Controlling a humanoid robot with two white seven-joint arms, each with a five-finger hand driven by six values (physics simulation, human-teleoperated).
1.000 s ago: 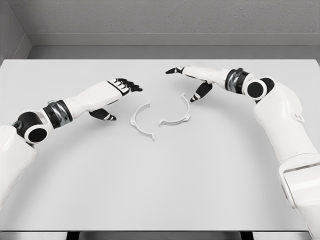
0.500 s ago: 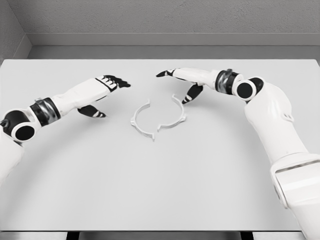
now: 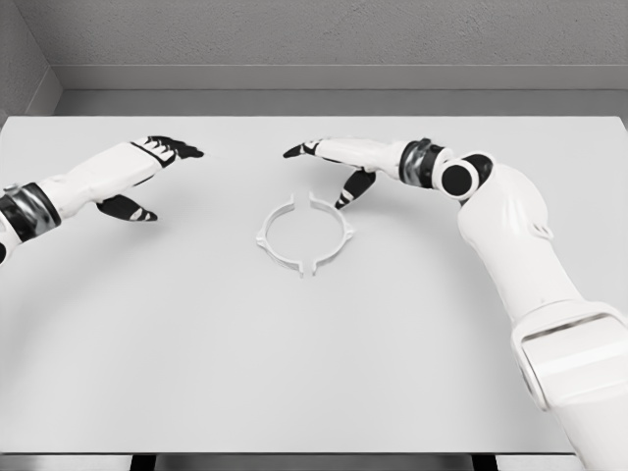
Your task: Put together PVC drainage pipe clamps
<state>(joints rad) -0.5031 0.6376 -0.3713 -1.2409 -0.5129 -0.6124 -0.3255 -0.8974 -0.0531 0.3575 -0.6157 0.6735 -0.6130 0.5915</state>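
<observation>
Two clamp halves (image 3: 304,235) formed a ring on the surface (image 3: 314,373)
Right hand (image 3: 339,162) just beyond it, fingers spread, holding nothing; left hand (image 3: 132,177) well apart, likewise open.

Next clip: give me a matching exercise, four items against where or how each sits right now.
Items:
1. left hand
2. right hand
3. clamp ring
4. table

States:
A. closed loop, flat at the table's centre
B. open, far left, well apart from the ring
C. white surface under everything
D. open, thumb down by the ring's upper right edge

Pairs: 1-B, 2-D, 3-A, 4-C
</observation>
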